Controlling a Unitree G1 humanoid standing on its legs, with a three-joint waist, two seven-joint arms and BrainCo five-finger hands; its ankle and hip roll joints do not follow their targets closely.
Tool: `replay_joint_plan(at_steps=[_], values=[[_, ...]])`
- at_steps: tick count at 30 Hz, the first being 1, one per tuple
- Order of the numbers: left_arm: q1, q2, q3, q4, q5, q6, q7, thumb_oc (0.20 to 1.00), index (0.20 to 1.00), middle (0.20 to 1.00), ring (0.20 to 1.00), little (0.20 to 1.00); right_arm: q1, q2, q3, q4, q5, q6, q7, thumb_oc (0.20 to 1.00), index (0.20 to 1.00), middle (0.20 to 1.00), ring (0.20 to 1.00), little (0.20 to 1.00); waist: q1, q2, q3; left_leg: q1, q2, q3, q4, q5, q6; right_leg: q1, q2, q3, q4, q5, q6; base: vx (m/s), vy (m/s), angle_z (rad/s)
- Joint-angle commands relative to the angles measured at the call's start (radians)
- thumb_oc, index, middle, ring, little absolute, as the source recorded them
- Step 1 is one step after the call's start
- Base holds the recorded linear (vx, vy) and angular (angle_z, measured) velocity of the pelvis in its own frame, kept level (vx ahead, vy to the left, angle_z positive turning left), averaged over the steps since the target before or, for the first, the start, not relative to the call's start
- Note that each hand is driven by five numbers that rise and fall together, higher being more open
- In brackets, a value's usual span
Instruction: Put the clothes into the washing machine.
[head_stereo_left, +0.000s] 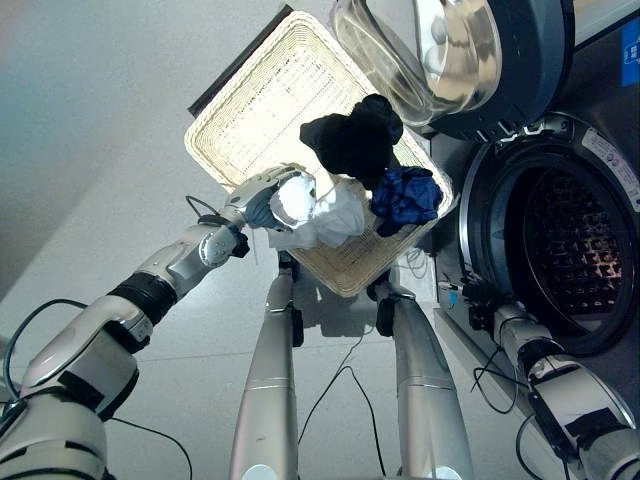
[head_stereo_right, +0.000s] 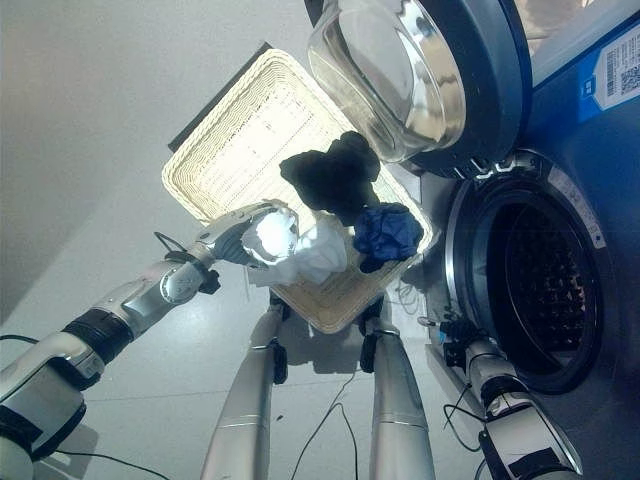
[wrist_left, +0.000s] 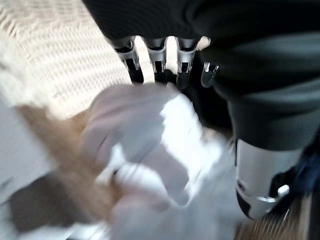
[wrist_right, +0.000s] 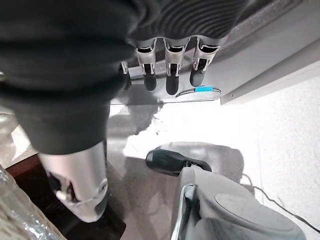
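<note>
The left hand (head_stereo_left: 268, 200) held its fingers open over a crumpled white garment (head_stereo_left: 325, 215) at the pale woven basket's (head_stereo_left: 250, 110) near edge. Lifting clear should avoid snagging. The right hand (wrist_right: 170, 70) hung relaxed, empty, near the open drum (head_stereo_left: 570, 240).

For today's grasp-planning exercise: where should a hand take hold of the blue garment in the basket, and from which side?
Grip the blue garment at its bunched top, coming from above: it lies crumpled in the basket corner, with the black garment and white garment crowding its sides.
</note>
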Motion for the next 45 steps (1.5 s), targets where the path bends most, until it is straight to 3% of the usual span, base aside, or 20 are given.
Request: replay_joint_plan(at_steps=[1,9,14,18,22,23,27,34,40,41,42,43,44,45], values=[[0.006,-0.017,0.022,0.030,0.020,0.043,-0.072,1.000,1.000,1.000,1.000,1.000,0.028,-0.065,0.034,-0.006,0.027,-0.015,0.013,1.000,1.000,1.000,1.000,1.000,-0.007,0.009,-0.021,-0.026,-0.066,0.027,0.170,-0.164,0.031,0.037,0.046,0.011,-0.258,0.223,0.108,0.00,0.000,0.00],[-0.022,-0.048,-0.026,0.154,0.150,0.143,-0.066,1.000,1.000,1.000,1.000,1.000,-0.004,-0.059,0.055,-0.002,0.030,-0.014,0.017,1.000,1.000,1.000,1.000,1.000,-0.018,-0.003,-0.021,-0.034,-0.060,0.028,0.163,-0.155,0.027,0.035,0.055,0.017,-0.271,0.231,0.109,0.00,0.000,0.00],[-0.054,-0.091,-0.033,0.270,0.288,0.185,0.087,1.000,1.000,1.000,1.000,1.000,-0.021,-0.040,0.079,0.005,0.041,-0.017,0.011,1.000,1.000,1.000,1.000,1.000,-0.025,-0.019,-0.021,-0.040,-0.056,0.026,0.162,-0.151,0.024,0.031,0.060,0.020,-0.272,0.233,0.109,0.00,-0.003,-0.02],[-0.083,-0.129,-0.028,0.340,0.363,0.152,0.236,1.000,1.000,1.000,1.000,1.000,-0.037,-0.022,0.096,0.003,0.051,-0.018,0.006,1.000,1.000,1.000,1.000,1.000,-0.030,-0.034,-0.021,-0.046,-0.058,0.022,0.155,-0.146,0.021,0.028,0.067,0.020,-0.279,0.237,0.109,0.00,-0.012,-0.07],[-0.092,-0.150,-0.026,0.375,0.382,0.134,0.275,1.000,1.000,1.000,1.000,1.000,-0.041,-0.014,0.103,0.002,0.055,-0.020,0.001,1.000,1.000,1.000,1.000,1.000,-0.032,-0.039,-0.021,-0.048,-0.060,0.020,0.153,-0.145,0.020,0.026,0.069,0.021,-0.279,0.238,0.108,0.00,-0.002,-0.01],[-0.094,-0.174,-0.028,0.418,0.405,0.107,0.340,1.000,1.000,1.000,1.000,1.000,-0.047,-0.006,0.111,0.000,0.060,-0.021,-0.004,1.000,1.000,1.000,1.000,1.000,-0.036,-0.043,-0.021,-0.050,-0.062,0.017,0.151,-0.144,0.019,0.023,0.072,0.022,-0.281,0.240,0.108,0.00,0.000,0.00],[-0.085,-0.206,-0.023,0.467,0.416,0.071,0.423,1.000,1.000,1.000,1.000,1.000,-0.052,0.011,0.124,0.002,0.064,-0.034,-0.012,1.000,1.000,1.000,1.000,1.000,-0.040,-0.049,-0.021,-0.050,-0.064,0.016,0.145,-0.141,0.019,0.022,0.077,0.024,-0.285,0.242,0.106,0.00,0.001,-0.02],[-0.062,-0.248,-0.006,0.519,0.412,-0.013,0.498,1.000,1.000,1.000,1.000,1.000,-0.057,0.028,0.137,0.000,0.072,-0.042,-0.026,1.000,1.000,1.000,1.000,1.000,-0.043,-0.057,-0.021,-0.051,-0.066,0.015,0.141,-0.138,0.017,0.022,0.083,0.026,-0.288,0.243,0.104,0.00,0.001,-0.03],[-0.032,-0.283,-0.001,0.546,0.400,-0.037,0.476,1.000,1.000,1.000,1.000,1.000,-0.060,0.034,0.140,0.003,0.072,-0.048,-0.029,1.000,1.000,1.000,1.000,1.000,-0.043,-0.058,-0.021,-0.053,-0.068,0.016,0.137,-0.134,0.017,0.020,0.087,0.028,-0.289,0.244,0.104,0.00,0.000,0.00],[-0.021,-0.293,0.003,0.555,0.387,-0.035,0.465,0.837,0.837,0.837,0.837,0.837,-0.061,0.038,0.141,0.005,0.073,-0.050,-0.031,1.000,1.000,1.000,1.000,1.000,-0.043,-0.060,-0.021,-0.053,-0.069,0.014,0.135,-0.135,0.018,0.020,0.088,0.028,-0.290,0.245,0.104,0.00,0.000,0.00],[-0.019,-0.294,0.004,0.556,0.385,-0.035,0.465,0.837,0.837,0.837,0.837,0.837,-0.061,0.038,0.142,0.005,0.074,-0.050,-0.031,1.000,1.000,1.000,1.000,1.000,-0.043,-0.060,-0.021,-0.053,-0.069,0.013,0.135,-0.135,0.018,0.020,0.088,0.028,-0.290,0.245,0.104,0.00,0.000,0.00],[-0.011,-0.302,0.010,0.563,0.375,-0.034,0.462,0.404,0.404,0.404,0.404,0.404,-0.064,0.042,0.143,0.009,0.074,-0.053,-0.033,1.000,1.000,1.000,1.000,1.000,-0.042,-0.060,-0.021,-0.052,-0.069,0.014,0.131,-0.132,0.020,0.019,0.090,0.028,-0.290,0.246,0.104,0.00,0.000,0.00],[-0.009,-0.305,0.012,0.567,0.371,-0.034,0.460,0.260,0.260,0.260,0.260,0.260,-0.065,0.043,0.143,0.010,0.075,-0.053,-0.032,1.000,1.000,1.000,1.000,1.000,-0.042,-0.060,-0.021,-0.052,-0.069,0.014,0.130,-0.132,0.020,0.019,0.090,0.028,-0.290,0.246,0.104,0.00,0.000,0.00],[-0.008,-0.308,0.019,0.575,0.369,-0.038,0.457,0.200,0.200,0.200,0.200,0.200,-0.070,0.044,0.145,0.013,0.076,-0.053,-0.031,1.000,1.000,1.000,1.000,1.000,-0.041,-0.060,-0.021,-0.051,-0.068,0.015,0.126,-0.130,0.020,0.019,0.091,0.026,-0.292,0.246,0.104,0.00,0.000,0.00]])
